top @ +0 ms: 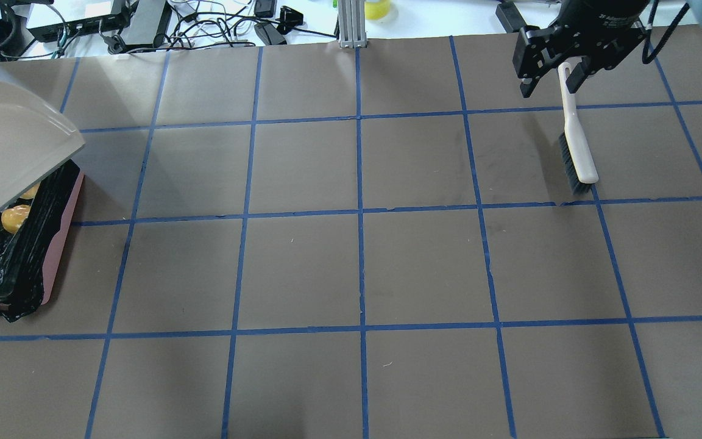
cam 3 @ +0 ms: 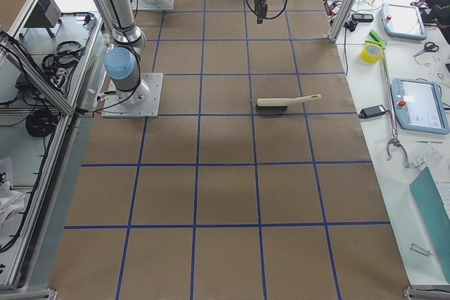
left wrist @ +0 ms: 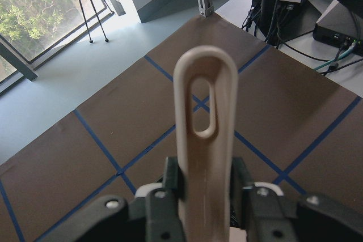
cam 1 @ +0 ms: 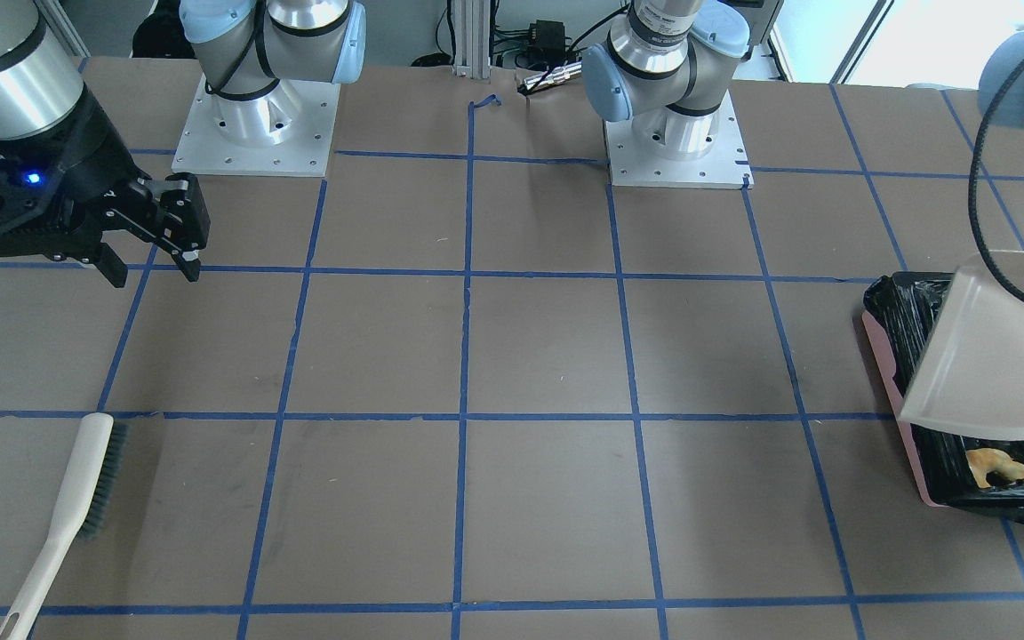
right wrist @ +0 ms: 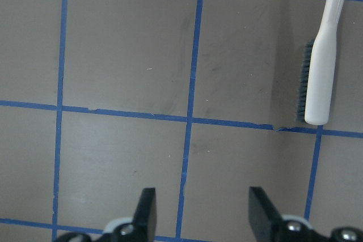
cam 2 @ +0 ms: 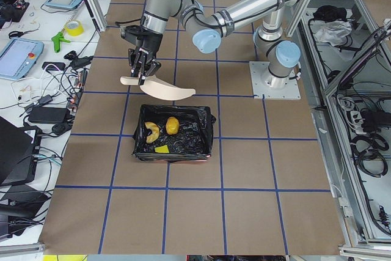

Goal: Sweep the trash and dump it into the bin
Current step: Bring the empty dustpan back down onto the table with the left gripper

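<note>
The bin [top: 61, 244], pink-sided with a black bag, stands at the table's left end and also shows in the front view [cam 1: 890, 356]. The trash lies inside it: the orange-yellow lump [cam 2: 173, 125], the cream crescent [cam 2: 151, 131] and the yellow-green sponge chunk [cam 2: 161, 149]. My left gripper [left wrist: 205, 188] is shut on the handle of the beige dustpan [top: 10, 146] and holds it tilted over the bin. My right gripper [cam 1: 155, 271] is open and empty above the table, to the left of the bristle end of the brush [top: 576, 146], which lies flat.
The brush [cam 1: 76, 498] lies near the table's far edge on my right side. Cables and boxes [top: 113, 24] sit beyond the table's far edge. Both arm bases [cam 1: 254, 124] stand on plates at my side.
</note>
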You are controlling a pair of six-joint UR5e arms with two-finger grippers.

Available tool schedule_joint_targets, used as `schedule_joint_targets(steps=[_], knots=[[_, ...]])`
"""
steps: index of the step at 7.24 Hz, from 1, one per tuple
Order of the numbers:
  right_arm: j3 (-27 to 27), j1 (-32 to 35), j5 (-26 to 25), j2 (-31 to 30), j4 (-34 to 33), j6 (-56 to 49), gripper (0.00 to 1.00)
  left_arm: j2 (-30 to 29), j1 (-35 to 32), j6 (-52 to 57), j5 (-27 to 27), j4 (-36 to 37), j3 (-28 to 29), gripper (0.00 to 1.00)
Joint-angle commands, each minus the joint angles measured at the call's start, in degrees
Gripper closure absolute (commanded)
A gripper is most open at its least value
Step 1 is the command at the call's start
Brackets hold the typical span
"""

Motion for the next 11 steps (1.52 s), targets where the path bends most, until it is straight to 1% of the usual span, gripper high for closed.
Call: schedule_joint_targets(steps=[1,2,3,4,6,7,8,9,10,11], knots=[[0.1,1.5,-3.1,-1.0,0.4,1.5,0.51,-1.0,-5.8,-17.8,-0.4,-6.2,-0.5,1.00],[0.2,1.5,-2.4,-1.2,0.1,1.5,0.24,-2.2,-8.0,-26.7,-2.4,-7.0,-0.8,1.00],[0.4,1.6,-2.4,-1.4,0.4,1.5,0.00,-3.7,-8.2,-32.8,-6.9,-8.6,-0.9,1.00],[0.7,1.6,-2.4,-1.4,0.4,1.3,0.00,-5.3,-8.8,-39.2,-9.7,-8.7,-0.9,1.00],[1.3,1.6,-2.5,-1.6,0.9,0.5,0.00,-9.4,-12.8,-48.5,-9.9,-8.6,-0.9,1.00],[1.8,1.5,-2.3,-1.5,0.7,0.6,0.00,-11.4,-14.7,-51.0,-9.8,-7.9,-0.8,1.00],[2.2,1.5,-2.4,-1.7,0.8,0.6,0.00,-13.3,-14.9,-51.2,-10.3,-7.8,-0.7,1.00],[2.6,1.5,-2.4,-1.9,0.8,0.6,0.00,-14.9,-14.9,-51.2,-12.1,-7.1,-0.3,1.00],[2.8,1.5,-2.3,-2.0,0.8,0.6,0.00,-16.3,-15.3,-51.3,-12.5,-5.0,-0.3,1.00],[2.7,1.5,-2.9,-2.2,0.7,0.9,0.00,-17.2,-15.4,-50.9,-12.5,-4.8,-0.3,1.00]])
